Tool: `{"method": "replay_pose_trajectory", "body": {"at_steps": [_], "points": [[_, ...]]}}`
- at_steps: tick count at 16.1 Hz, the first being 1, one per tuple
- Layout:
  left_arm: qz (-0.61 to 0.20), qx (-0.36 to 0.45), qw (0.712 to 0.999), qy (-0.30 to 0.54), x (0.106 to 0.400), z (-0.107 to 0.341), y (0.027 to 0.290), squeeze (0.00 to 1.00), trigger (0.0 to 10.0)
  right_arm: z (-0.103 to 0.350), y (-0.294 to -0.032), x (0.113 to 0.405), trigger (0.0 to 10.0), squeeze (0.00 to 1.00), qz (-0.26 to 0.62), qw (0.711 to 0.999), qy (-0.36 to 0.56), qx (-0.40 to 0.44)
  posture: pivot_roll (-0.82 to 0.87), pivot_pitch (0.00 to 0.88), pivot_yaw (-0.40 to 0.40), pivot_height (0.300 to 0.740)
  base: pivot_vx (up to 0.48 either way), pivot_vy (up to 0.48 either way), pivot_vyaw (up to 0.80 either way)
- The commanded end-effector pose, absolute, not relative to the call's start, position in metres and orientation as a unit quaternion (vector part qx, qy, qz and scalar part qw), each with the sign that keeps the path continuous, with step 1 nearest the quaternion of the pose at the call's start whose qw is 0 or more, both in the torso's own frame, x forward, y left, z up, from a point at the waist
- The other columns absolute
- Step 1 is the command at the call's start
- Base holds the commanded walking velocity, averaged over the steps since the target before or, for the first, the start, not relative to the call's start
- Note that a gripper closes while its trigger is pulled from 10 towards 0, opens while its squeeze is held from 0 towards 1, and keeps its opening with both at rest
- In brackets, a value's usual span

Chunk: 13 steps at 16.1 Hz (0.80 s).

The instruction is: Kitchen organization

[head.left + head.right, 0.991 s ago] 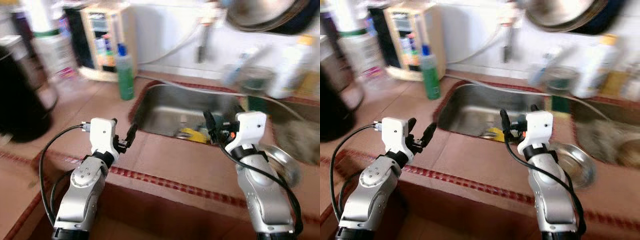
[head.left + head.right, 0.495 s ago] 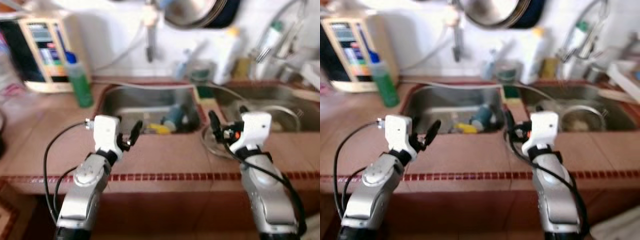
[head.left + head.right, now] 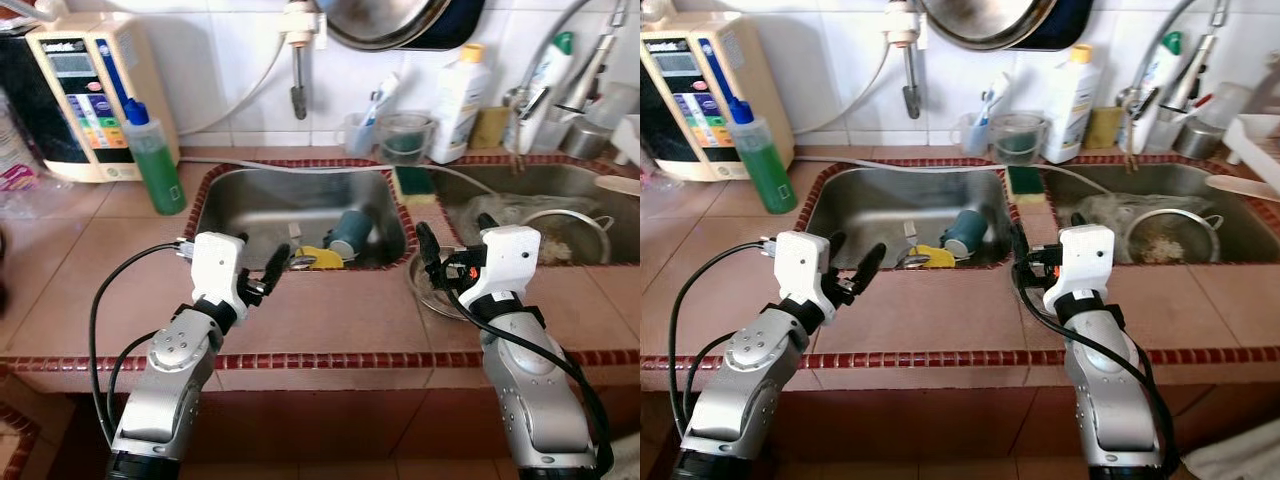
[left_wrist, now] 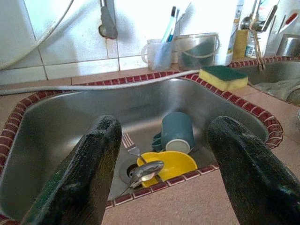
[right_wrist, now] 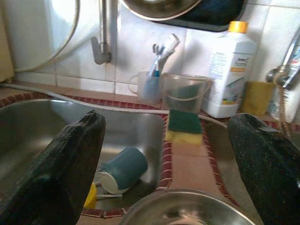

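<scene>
- While the teal cup (image 3: pixel 351 232) lies on its side in the left sink (image 3: pixel 240 200), a yellow dish (image 3: pixel 322 258), a spoon (image 4: pixel 145 170) and a fork (image 4: pixel 130 144) sit just at its 7 o'clock.
- At the cup's 5 o'clock, the right tool (image 3: pixel 452 245) hangs with fingers spread wide over a steel bowl (image 5: pixel 187 208) on the bench (image 3: pixel 330 310).
- At the cup's 8 o'clock, the left tool (image 3: pixel 258 276) is also wide and holds nothing.
- At 1 o'clock, a sponge (image 3: pixel 411 181) rests on the divider.

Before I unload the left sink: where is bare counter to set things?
Free: the tiles between the green bottle and the left sink, and the front strip between both end effectors. Crowded: the back ledge around the sponge, and the right sink.
</scene>
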<state>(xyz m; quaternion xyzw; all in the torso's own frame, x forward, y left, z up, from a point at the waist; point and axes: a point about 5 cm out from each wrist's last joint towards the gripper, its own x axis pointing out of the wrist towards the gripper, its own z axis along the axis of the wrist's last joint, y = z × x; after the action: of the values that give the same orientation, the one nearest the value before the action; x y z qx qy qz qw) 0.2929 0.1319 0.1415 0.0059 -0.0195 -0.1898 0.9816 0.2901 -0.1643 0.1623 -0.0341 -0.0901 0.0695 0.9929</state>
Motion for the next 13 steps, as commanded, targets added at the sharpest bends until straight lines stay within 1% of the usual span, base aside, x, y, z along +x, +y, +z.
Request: {"method": "replay_pose_trajectory", "body": {"at_steps": [1, 12, 13], "points": [[-0.196, 0.008, 0.980, -0.033, 0.2917, 0.1476, 0.1317, 0.00, 10.0, 0.1650, -0.1642, 0.2876, 10.0, 0.00, 0.074, 0.992, -0.097, -0.040, -0.18, 0.015, 0.042, 0.740, 0.000, -0.480, 0.00], [-0.212, 0.013, 0.977, -0.028, 0.2923, 0.1469, 0.1252, 0.00, 10.0, 0.1630, -0.1633, 0.2862, 10.0, 0.00, 0.078, 0.992, -0.092, -0.045, -0.19, 0.008, 0.045, 0.740, 0.000, -0.480, 0.00], [-0.216, 0.017, 0.976, -0.030, 0.2924, 0.1475, 0.1237, 0.00, 10.0, 0.1629, -0.1633, 0.2862, 10.0, 0.00, 0.077, 0.992, -0.091, -0.045, -0.19, 0.009, 0.046, 0.740, 0.000, -0.311, 0.00]]}}
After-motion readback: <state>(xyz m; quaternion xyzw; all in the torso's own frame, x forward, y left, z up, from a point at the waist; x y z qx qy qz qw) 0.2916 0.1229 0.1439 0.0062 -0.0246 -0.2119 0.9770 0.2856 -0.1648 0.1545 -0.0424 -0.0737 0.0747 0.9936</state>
